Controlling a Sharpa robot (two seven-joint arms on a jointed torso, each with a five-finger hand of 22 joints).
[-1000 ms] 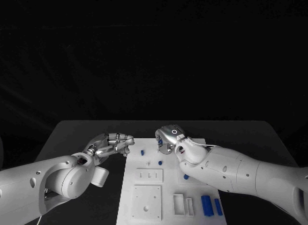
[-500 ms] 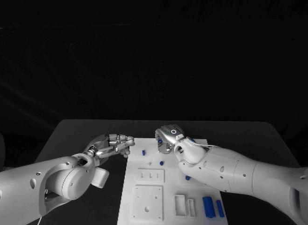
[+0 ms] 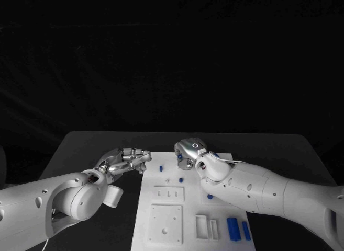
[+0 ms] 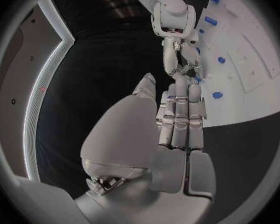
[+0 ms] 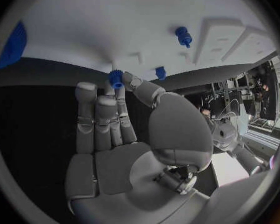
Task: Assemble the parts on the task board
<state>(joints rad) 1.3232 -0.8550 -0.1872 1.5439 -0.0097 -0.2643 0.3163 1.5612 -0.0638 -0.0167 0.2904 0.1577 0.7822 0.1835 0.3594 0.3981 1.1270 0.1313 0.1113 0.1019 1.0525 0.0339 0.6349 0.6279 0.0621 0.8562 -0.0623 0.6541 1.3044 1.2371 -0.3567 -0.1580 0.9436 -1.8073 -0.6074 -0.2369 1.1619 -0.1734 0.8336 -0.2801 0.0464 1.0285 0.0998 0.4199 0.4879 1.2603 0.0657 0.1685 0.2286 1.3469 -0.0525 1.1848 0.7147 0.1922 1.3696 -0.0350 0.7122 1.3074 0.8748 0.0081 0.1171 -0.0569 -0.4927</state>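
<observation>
The white task board (image 3: 164, 209) lies in the middle of the table. My right hand (image 3: 191, 151) hovers over its far edge and pinches a small blue toothed part (image 5: 116, 79) between thumb and fingertip. That part also peeks out beside the hand (image 3: 178, 156). My left hand (image 3: 128, 160) is at the board's far left corner with its fingers (image 4: 179, 115) side by side and nothing in them. Small blue parts stand on the board (image 3: 161, 168) (image 3: 181, 180) (image 3: 208, 197). Two longer blue parts (image 3: 232, 228) lie at its near right.
The board has raised white blocks (image 3: 168, 194) and rectangular recesses (image 3: 200, 228) in its near half. Black table (image 3: 89, 151) surrounds it. In the left wrist view my right hand (image 4: 177, 45) is just beyond my left fingers.
My right hand has stayed in place with the blue part still pinched. The left hand has stayed in place.
</observation>
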